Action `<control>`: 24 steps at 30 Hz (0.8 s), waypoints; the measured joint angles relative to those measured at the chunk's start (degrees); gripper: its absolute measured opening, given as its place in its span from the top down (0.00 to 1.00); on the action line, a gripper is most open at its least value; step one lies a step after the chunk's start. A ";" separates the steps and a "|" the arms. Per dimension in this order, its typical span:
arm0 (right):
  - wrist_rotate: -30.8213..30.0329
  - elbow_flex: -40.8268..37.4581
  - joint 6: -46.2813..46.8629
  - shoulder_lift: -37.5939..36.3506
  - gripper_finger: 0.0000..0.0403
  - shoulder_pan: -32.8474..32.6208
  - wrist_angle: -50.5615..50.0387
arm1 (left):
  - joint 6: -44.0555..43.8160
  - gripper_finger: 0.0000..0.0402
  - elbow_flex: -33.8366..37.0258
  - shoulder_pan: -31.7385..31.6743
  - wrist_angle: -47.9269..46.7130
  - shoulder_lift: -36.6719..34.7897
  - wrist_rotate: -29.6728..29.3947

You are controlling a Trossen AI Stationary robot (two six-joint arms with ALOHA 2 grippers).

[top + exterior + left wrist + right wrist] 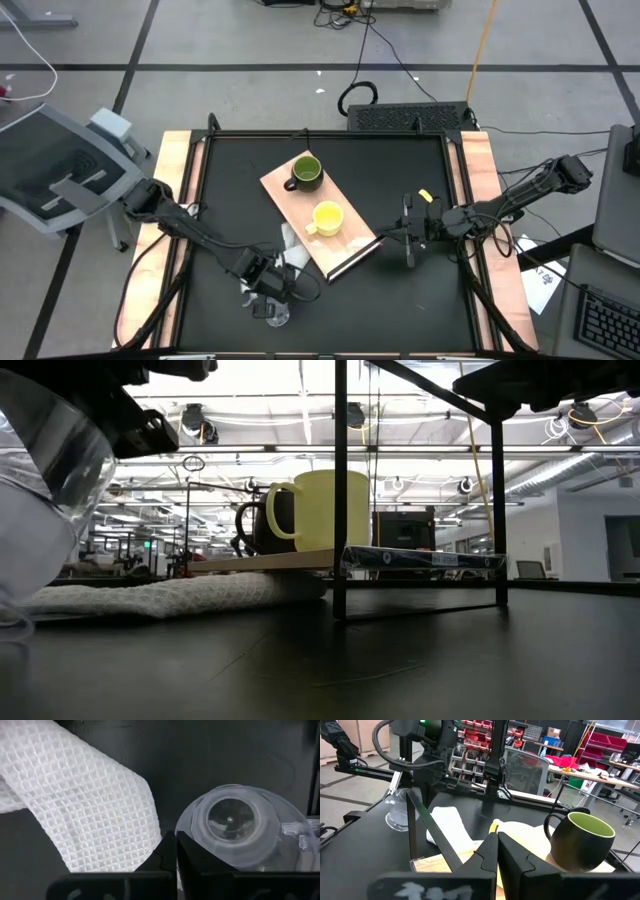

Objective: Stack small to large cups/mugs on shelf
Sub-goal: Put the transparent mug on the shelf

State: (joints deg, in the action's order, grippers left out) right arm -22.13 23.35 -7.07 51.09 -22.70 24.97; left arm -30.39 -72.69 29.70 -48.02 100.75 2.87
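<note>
**High view: two mugs on board, clear cup at left pincer**

High view: flat rectangular light-wood shelf board raised diagonally mid-surface above black tabletop surface, upright black metal frame at its near end. Dark olive-green handled mug and bright yellow handled mug upright on board, side by side, well apart. White waffle-weave cloth just beside board's near-left edge. Small clear plastic cup near front edge, off the board, at left pincer; fingers together in wrist view, cup beside them, grip on cup not discernible. Right pincer near board's near end, fingers together, holding nothing.
</note>
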 joint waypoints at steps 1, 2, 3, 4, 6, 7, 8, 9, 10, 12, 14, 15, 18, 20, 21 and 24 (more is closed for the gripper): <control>0.00 0.00 0.00 0.00 1.00 0.00 0.02 | -0.16 1.00 -0.01 0.01 0.01 -0.04 -0.22; -0.01 0.01 0.00 0.00 1.00 0.00 0.01 | -0.20 1.00 -0.11 0.07 -0.26 -0.10 -0.68; -0.02 0.01 0.00 0.00 1.00 0.00 0.00 | -0.21 1.00 -0.50 0.15 -0.84 -0.08 -1.23; -0.01 0.01 0.00 0.00 1.00 0.00 0.02 | -0.25 1.00 -1.12 0.35 -1.51 -0.01 -2.05; 0.00 0.00 0.00 0.00 1.00 0.00 0.00 | -0.18 1.00 -2.56 0.86 -3.27 0.00 -4.69; 0.00 0.01 0.00 0.00 1.00 0.00 0.00 | 0.13 1.00 -3.15 1.24 -3.53 0.00 -5.92; -0.02 0.00 0.00 0.00 1.00 0.00 0.00 | 0.25 1.00 -3.67 1.52 -3.50 0.01 -6.70; -0.01 0.00 0.00 0.00 1.00 0.00 -0.02 | 0.24 1.00 -4.20 1.78 -3.61 0.07 -7.41; -0.02 0.00 0.00 0.00 1.00 0.00 0.00 | 0.22 1.00 -4.77 2.08 -3.92 0.13 -8.07; -0.01 0.00 0.00 0.00 1.00 0.00 -0.02 | 0.19 1.00 -5.80 2.67 -4.38 0.04 -8.99; 0.00 0.00 0.30 0.00 1.00 -0.01 -0.01 | -0.20 1.00 -6.14 3.04 -4.45 0.02 -9.07; 0.00 0.00 0.35 0.00 1.00 0.00 -0.02 | -0.38 1.00 -6.19 3.15 -4.58 0.04 -9.05; -0.02 0.02 0.37 0.00 1.00 0.00 -0.04 | -1.29 1.00 -6.23 3.16 -4.61 0.03 -9.05; -0.02 0.01 0.37 0.00 1.00 0.00 -0.05 | -1.77 1.00 -6.25 3.10 -4.58 0.19 -9.06; 0.00 0.01 0.38 0.00 1.00 0.00 -0.05 | -1.86 1.00 -6.27 3.11 -4.58 0.32 -9.09; -0.01 0.00 0.39 0.00 1.00 0.00 -0.36 | -2.68 1.00 -6.27 3.45 -4.76 0.42 -9.07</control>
State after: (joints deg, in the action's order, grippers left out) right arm -22.14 23.35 -6.68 51.09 -22.70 24.61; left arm -33.07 -78.96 33.15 -52.77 101.17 -6.20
